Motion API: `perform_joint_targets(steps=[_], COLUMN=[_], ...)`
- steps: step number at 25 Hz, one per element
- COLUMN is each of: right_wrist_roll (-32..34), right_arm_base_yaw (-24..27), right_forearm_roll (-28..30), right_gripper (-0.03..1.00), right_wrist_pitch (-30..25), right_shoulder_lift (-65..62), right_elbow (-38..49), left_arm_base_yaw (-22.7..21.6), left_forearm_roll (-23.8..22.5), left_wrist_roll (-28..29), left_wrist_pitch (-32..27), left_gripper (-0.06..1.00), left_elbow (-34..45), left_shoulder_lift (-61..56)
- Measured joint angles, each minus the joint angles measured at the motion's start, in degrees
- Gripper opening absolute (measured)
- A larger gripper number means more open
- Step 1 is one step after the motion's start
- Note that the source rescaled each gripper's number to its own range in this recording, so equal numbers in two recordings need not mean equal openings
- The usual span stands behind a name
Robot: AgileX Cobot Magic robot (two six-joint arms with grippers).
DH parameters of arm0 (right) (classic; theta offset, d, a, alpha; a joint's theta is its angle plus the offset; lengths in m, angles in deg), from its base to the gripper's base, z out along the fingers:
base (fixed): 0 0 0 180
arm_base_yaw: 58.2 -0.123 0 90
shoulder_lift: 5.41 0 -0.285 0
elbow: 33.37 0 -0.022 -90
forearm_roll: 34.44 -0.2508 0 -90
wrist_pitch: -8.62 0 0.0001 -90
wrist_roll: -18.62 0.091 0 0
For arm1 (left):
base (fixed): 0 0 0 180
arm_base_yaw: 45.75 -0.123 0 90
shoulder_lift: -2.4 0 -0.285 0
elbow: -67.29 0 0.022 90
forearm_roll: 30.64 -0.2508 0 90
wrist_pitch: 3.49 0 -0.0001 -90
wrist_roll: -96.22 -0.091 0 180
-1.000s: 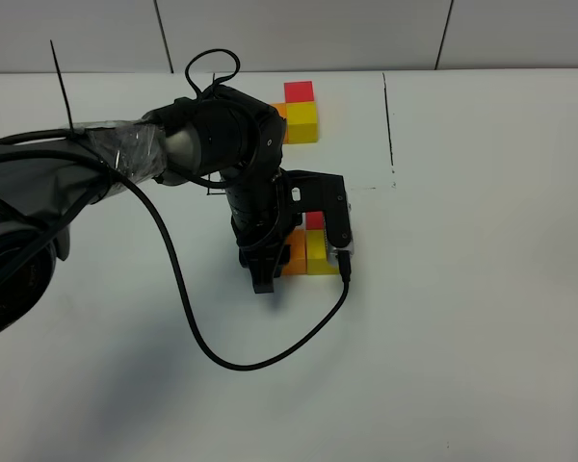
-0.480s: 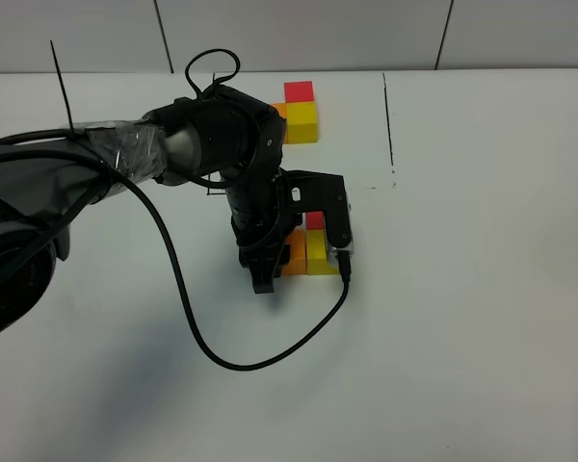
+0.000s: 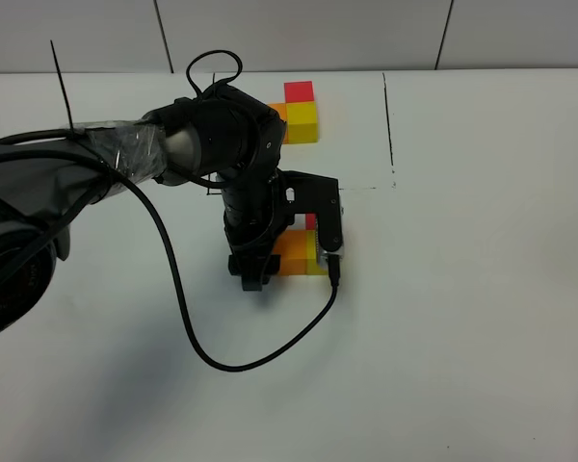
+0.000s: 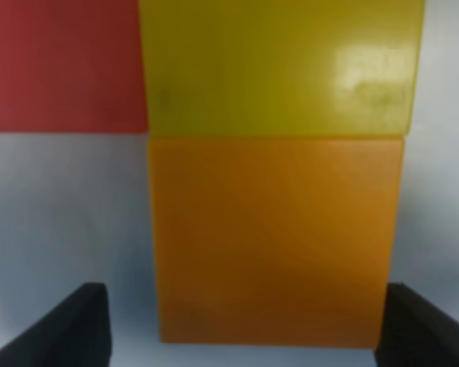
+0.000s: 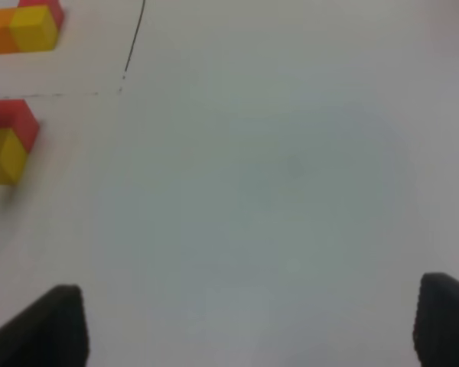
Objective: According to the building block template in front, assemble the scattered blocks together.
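Three scattered blocks [image 3: 303, 248] sit joined mid-table, at 6 o'clock from the building block template [image 3: 301, 117]. We see the left gripper [image 4: 241, 325] low beside the orange cube's left end, jaws spread, one finger right up against its corner. Right gripper [image 5: 252, 325] is wide, empty, well off toward 3 o'clock.

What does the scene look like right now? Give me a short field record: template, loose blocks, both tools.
template: building block template at the far edge of the table, red, orange and yellow cubes joined
orange block: orange block flush against the yellow block
red block: red block touching the yellow one's side
left tool: left tool open, fingers at the orange block's left end with a gap showing at one finger only
right tool: right tool open over bare table, holding nothing
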Motion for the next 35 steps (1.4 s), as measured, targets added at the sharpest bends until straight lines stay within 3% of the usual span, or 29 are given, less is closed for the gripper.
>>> perform_joint_targets(steps=[4, 13, 18, 26, 29, 35], right_wrist_roll=[0.00, 0.00, 0.00, 0.00, 0.00, 0.00], right_arm_base_yaw=[0.00, 0.00, 0.00, 0.00, 0.00, 0.00], right_forearm_roll=[0.00, 0.00, 0.00, 0.00, 0.00, 0.00], right_gripper=[0.73, 0.73, 0.73, 0.73, 0.73, 0.73], right_wrist_pitch=[0.00, 0.00, 0.00, 0.00, 0.00, 0.00], right_shoulder_lift=[0.00, 0.00, 0.00, 0.00, 0.00, 0.00], right_elbow=[0.00, 0.00, 0.00, 0.00, 0.00, 0.00], left_arm_base_yaw=[0.00, -2.36, -10.57, -25.21, -27.81, -28.19], left_forearm_roll=[0.00, 0.11, 0.39, 0.93, 0.85, 0.69], left_wrist_roll=[0.08, 6.91, 13.22, 27.40, 30.82, 36.13], left_wrist_pitch=[-0.77, -4.20, -8.38, -8.83, -10.08, -16.49], left_gripper=[0.75, 0.76, 0.76, 0.76, 0.76, 0.77], left_elbow=[0.00, 0.00, 0.00, 0.00, 0.00, 0.00], left_shoulder_lift=[-0.37, -11.80, -17.65, -28.04, -32.50, -43.57])
